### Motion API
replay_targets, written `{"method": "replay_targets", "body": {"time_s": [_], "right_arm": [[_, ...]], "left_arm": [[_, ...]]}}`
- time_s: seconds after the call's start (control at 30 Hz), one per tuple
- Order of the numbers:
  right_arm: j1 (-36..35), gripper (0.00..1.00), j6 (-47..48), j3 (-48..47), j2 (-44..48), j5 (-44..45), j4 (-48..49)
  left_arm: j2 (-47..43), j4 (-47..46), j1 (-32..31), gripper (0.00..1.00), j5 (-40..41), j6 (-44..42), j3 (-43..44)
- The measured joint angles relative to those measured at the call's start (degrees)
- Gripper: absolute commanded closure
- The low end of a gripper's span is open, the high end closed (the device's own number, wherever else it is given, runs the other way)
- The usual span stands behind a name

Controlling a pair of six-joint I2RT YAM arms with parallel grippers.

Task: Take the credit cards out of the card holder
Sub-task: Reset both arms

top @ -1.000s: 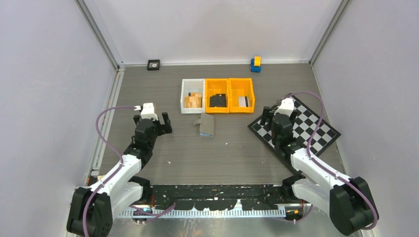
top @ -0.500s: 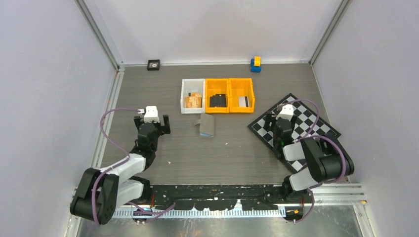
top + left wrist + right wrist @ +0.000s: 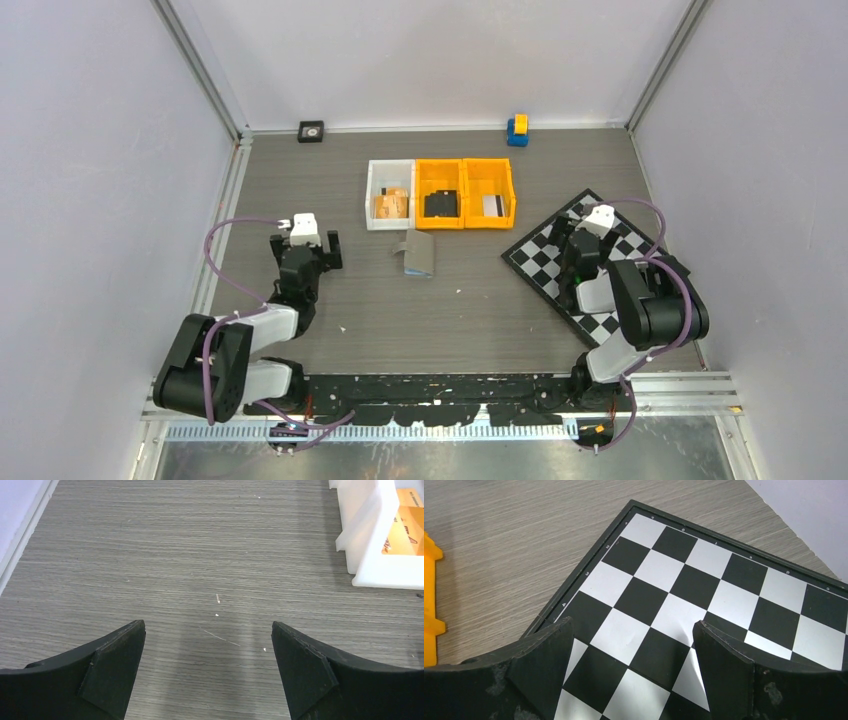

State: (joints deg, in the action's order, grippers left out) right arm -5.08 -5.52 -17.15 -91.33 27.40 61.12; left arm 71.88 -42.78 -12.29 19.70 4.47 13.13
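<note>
The grey card holder point(image 3: 417, 253) lies partly folded on the table just in front of the bins. An orange card point(image 3: 392, 204) lies in the white bin point(image 3: 374, 190), also showing in the left wrist view point(image 3: 407, 530). A black card point(image 3: 440, 205) lies in the middle orange bin point(image 3: 440, 170). A silvery grey card point(image 3: 491, 206) lies in the right orange bin point(image 3: 489, 168). My left gripper point(image 3: 305, 240) point(image 3: 207, 630) is open and empty over bare table, left of the card holder. My right gripper point(image 3: 590, 232) point(image 3: 633, 627) is open and empty over the chessboard.
A black-and-white chessboard point(image 3: 640, 255) point(image 3: 704, 580) lies at the right. A small blue-and-yellow block point(image 3: 517, 129) and a small black square object point(image 3: 311, 130) sit by the back wall. The white bin's corner point(image 3: 370, 545) is at the right in the left wrist view.
Both arms have lowered a little. The right gripper has moved right, further over the chessboard. The left gripper has shifted slightly. Both stayed open and empty.
</note>
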Motion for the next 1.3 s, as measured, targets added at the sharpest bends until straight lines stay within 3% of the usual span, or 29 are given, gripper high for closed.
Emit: {"method": "replay_targets", "body": {"time_s": [0.1, 0.17, 0.23, 0.4, 0.57, 0.67, 0.73, 0.87, 1.3], "right_arm": [[0.2, 0.07, -0.6, 0.0, 0.1, 0.1, -0.8], [0.2, 0.07, -0.7, 0.0, 0.1, 0.1, -1.4], [0.2, 0.07, -0.8, 0.0, 0.1, 0.1, -1.7], [0.2, 0.07, -0.9, 0.0, 0.1, 0.1, -2.0], [0.2, 0.06, -0.9, 0.0, 0.1, 0.1, -2.4], [0.2, 0.06, -0.9, 0.0, 0.1, 0.1, -2.7], [0.2, 0.06, -0.9, 0.0, 0.1, 0.1, -2.7], [0.2, 0.06, -0.9, 0.0, 0.1, 0.1, -2.7], [0.2, 0.06, -0.9, 0.0, 0.1, 0.1, -2.7]], "left_arm": [[0.0, 0.2, 0.0, 0.02, -1.0, -0.1, 0.2], [0.7, 1.2, 0.2, 0.11, -2.2, -0.2, 1.5], [2.2, 2.9, 1.1, 0.13, -4.1, -0.2, 4.0], [2.9, 2.9, 3.6, 0.06, -6.7, -0.4, 5.6], [1.9, 2.4, 3.8, 0.12, -7.3, -0.6, 3.5], [2.9, 1.4, 3.8, 0.07, -8.1, -2.2, 3.6], [5.8, -3.1, 3.8, 0.01, -8.8, -3.9, 3.2], [15.6, -13.0, 3.8, 0.0, -8.3, -5.5, 1.9], [17.9, -12.7, 4.6, 0.0, -7.2, -6.1, 5.0]]}}
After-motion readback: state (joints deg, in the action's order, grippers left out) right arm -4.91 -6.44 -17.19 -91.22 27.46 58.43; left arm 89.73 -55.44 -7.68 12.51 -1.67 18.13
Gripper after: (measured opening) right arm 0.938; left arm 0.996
